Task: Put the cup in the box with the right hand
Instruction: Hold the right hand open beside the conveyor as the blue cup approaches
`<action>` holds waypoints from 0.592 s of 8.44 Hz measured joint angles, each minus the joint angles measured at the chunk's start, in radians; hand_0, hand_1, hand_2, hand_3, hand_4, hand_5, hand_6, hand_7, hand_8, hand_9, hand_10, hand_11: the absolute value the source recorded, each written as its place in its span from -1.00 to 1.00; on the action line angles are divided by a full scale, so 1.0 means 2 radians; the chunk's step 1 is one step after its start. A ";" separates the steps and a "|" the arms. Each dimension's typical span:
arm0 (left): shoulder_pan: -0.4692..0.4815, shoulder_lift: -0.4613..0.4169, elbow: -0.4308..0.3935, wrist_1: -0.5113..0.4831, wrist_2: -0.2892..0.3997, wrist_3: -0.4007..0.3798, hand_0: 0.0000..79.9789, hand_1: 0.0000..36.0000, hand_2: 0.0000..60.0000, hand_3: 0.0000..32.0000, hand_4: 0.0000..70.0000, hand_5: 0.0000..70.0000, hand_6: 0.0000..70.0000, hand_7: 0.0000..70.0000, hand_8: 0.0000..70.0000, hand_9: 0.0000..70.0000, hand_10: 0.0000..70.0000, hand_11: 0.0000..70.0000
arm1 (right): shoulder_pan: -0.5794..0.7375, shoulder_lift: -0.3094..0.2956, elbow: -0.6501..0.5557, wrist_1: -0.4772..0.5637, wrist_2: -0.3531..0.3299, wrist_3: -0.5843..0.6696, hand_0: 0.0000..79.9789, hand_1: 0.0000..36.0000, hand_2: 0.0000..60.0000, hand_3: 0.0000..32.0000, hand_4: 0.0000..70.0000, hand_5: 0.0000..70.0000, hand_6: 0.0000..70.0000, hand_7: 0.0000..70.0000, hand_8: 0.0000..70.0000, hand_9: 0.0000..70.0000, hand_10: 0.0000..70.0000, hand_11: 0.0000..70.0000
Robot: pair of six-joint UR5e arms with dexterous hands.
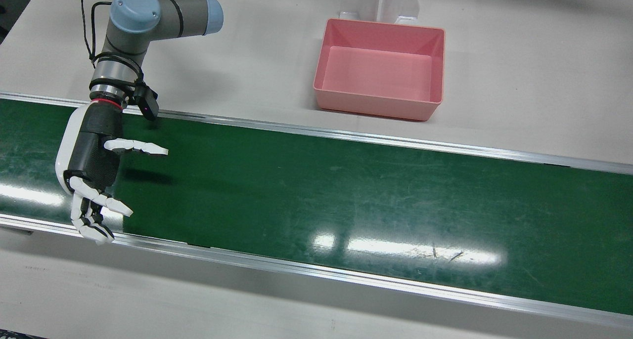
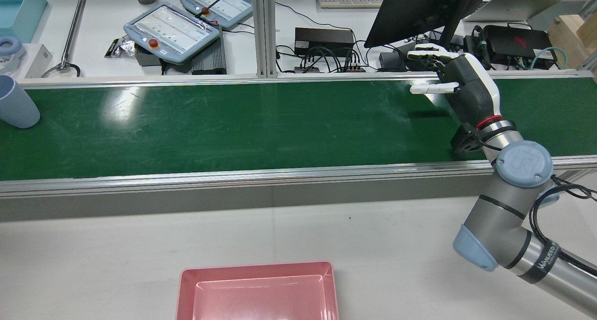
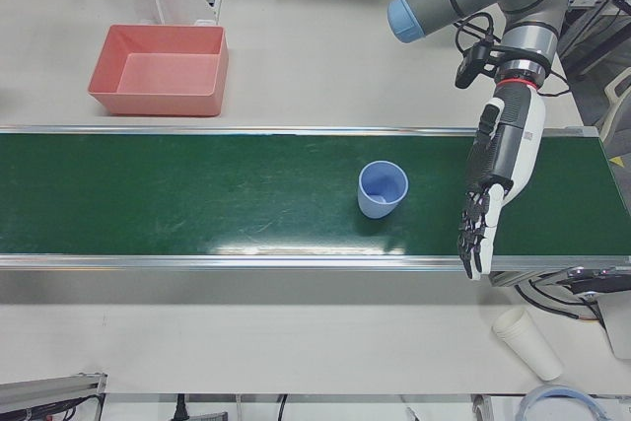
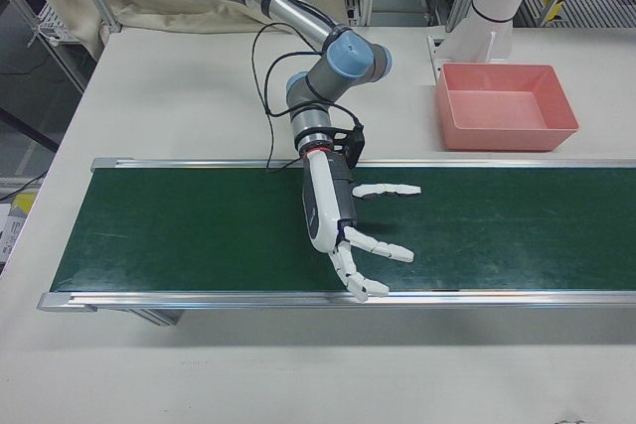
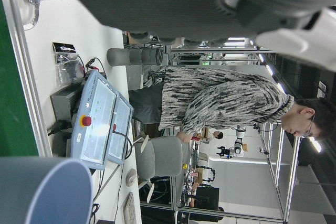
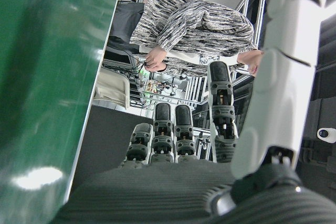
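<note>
A light blue cup (image 3: 382, 188) stands upright on the green belt (image 3: 197, 194). In the rear view it sits at the belt's far left edge (image 2: 16, 103), and it shows close up in the left hand view (image 5: 44, 192). The pink box (image 1: 381, 67) is empty on the white table beside the belt, also in the rear view (image 2: 256, 292). My right hand (image 1: 94, 166) is open and empty above the other end of the belt, fingers spread, far from the cup; it also shows in the rear view (image 2: 461, 89). My left hand (image 3: 498, 184) is open, just beside the cup.
The belt has metal rails (image 1: 346, 136) along both sides. A white paper cup (image 3: 527, 342) lies on the table beyond the belt near the left hand. Teach pendants (image 2: 172, 28) and a monitor (image 2: 419, 7) stand on the operators' desk.
</note>
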 measured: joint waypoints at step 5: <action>0.000 0.000 0.000 0.000 0.000 0.000 -1.00 -1.00 -1.00 -1.00 -1.00 -1.00 -1.00 -1.00 -1.00 -1.00 -1.00 -1.00 | -0.001 -0.001 0.002 -0.001 -0.005 0.000 0.44 0.05 -0.74 -1.00 -0.43 -0.76 -0.74 -0.05 -0.56 -0.30 -0.81 -0.66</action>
